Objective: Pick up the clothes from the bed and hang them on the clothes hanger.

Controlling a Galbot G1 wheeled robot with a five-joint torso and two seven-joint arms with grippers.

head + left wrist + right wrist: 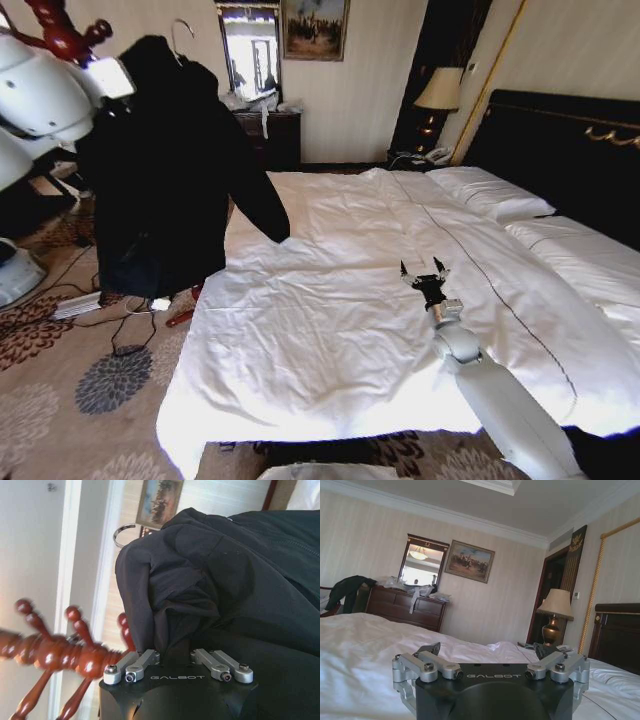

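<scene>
Resting low at centre-right of the frame over the bed [330,330], the right gripper [424,270] has its jaws spread and empty, while at upper left the left gripper [176,672], jaws pinching the clothes [165,190], should lift steadily, keeping the clothes hanger [180,35] hook level, toward the wooden rack [60,35].

The word "GALBOT" stands in pale capital letters on the black body of the left gripper [177,672], just below its finger joints, close under the black clothes [225,580]. The same word "GALBOT" stands on the black body of the right gripper [490,652], above the white bed [365,650]. No other text, number or sign can be read.
</scene>
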